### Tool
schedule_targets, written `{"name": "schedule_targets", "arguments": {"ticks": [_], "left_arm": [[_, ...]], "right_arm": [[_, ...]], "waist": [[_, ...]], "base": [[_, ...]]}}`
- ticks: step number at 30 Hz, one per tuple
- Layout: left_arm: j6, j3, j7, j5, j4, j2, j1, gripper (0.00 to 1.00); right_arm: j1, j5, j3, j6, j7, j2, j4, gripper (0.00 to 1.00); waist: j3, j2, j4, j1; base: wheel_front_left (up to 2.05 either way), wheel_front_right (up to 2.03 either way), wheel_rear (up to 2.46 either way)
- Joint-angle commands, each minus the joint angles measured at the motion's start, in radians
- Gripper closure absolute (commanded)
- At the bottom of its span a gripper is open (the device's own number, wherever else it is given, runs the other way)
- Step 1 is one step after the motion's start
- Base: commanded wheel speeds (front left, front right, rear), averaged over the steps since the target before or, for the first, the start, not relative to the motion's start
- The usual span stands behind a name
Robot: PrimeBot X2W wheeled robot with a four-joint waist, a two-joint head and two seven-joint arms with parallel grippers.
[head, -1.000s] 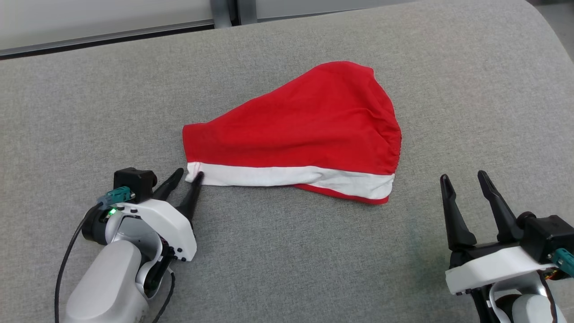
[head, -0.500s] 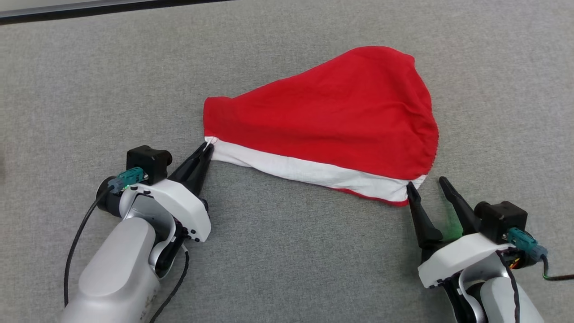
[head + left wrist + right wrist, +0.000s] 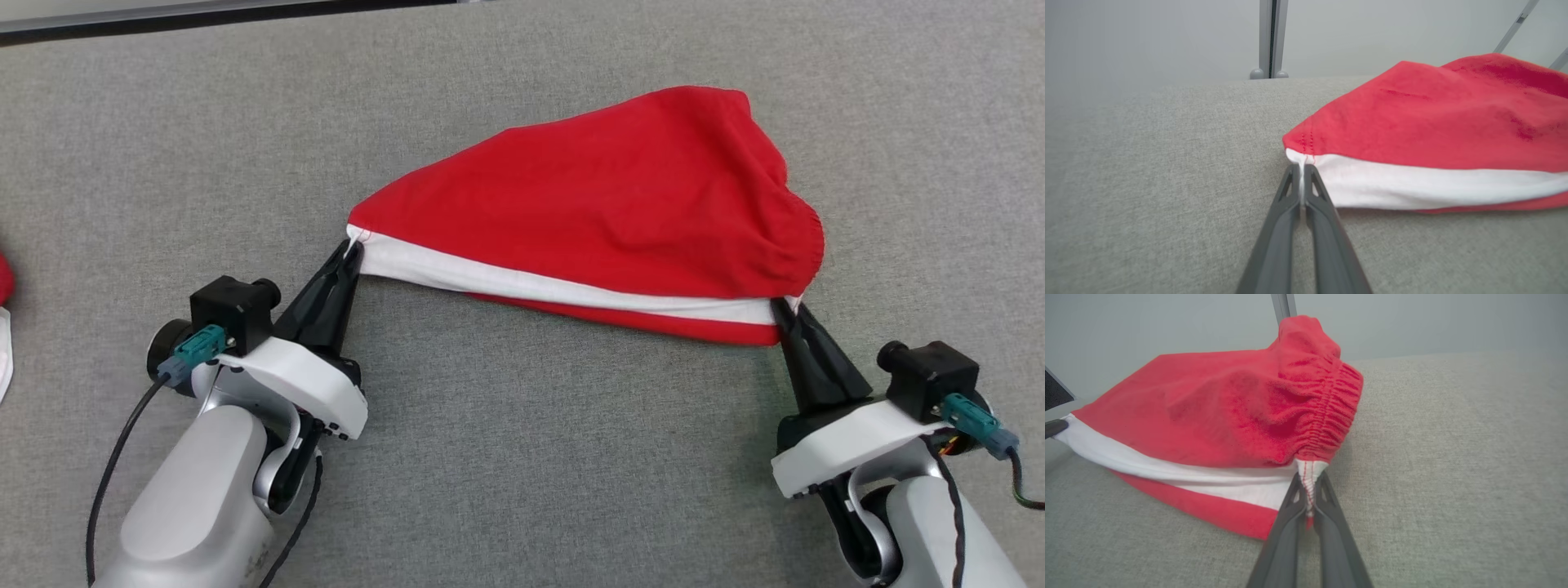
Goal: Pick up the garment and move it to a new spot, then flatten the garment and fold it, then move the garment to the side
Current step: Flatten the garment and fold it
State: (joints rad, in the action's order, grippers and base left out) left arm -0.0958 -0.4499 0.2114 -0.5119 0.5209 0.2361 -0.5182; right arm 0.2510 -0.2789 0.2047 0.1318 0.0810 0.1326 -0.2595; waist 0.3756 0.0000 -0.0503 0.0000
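Red, white-banded garment (image 3: pixel 604 204); grey cloth surface (image 3: pixel 522 457)

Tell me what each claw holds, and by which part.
Both hold the red garment: the left claw pinches its white-banded corner, the right claw the opposite corner beside the gathered edge.

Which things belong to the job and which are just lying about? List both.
Job: red garment with white band; left tool and right tool, shut on its corners.
Lying about: red-and-white item at the left edge; metal post.
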Motion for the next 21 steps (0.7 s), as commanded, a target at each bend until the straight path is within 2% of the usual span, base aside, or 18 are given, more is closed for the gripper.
{"name": "schedule_targets", "arguments": {"ticks": [1, 3, 11, 15, 21], "left_arm": [[0.015, 0.014, 0.013, 0.008, -0.046, 0.017, 0.017, 1.00], [0.025, 0.017, 0.017, 0.014, -0.079, 0.025, 0.027, 1.00], [0.098, 0.053, 0.015, 0.049, -0.402, 0.092, 0.067, 1.00], [0.129, 0.068, -0.011, 0.077, -0.554, 0.123, 0.036, 1.00], [0.157, 0.095, -0.057, 0.095, -0.694, 0.152, -0.017, 1.00]], "right_arm": [[-0.006, 0.010, -0.008, -0.002, 0.007, 0.014, 0.038, 1.00], [-0.005, 0.013, -0.011, -0.002, 0.008, 0.021, 0.065, 1.00], [0.039, 0.028, -0.040, -0.002, -0.081, 0.098, 0.304, 1.00], [0.081, 0.034, -0.072, -0.002, -0.140, 0.135, 0.408, 1.00], [0.123, 0.028, -0.129, -0.002, -0.194, 0.151, 0.503, 1.00]], "waist": [[-0.020, 0.0000, -0.002, 0.0000], [-0.031, 0.0000, -0.001, 0.0000], [-0.136, 0.0000, 0.007, 0.0000], [-0.199, 0.0000, 0.016, 0.0000], [-0.280, 0.0000, 0.019, 0.0000]], "base": [[0.00, 0.00, 0.00], [0.00, 0.00, 0.00], [0.00, 0.00, 0.00], [0.00, 0.00, 0.00], [0.00, 0.00, 0.00]]}}
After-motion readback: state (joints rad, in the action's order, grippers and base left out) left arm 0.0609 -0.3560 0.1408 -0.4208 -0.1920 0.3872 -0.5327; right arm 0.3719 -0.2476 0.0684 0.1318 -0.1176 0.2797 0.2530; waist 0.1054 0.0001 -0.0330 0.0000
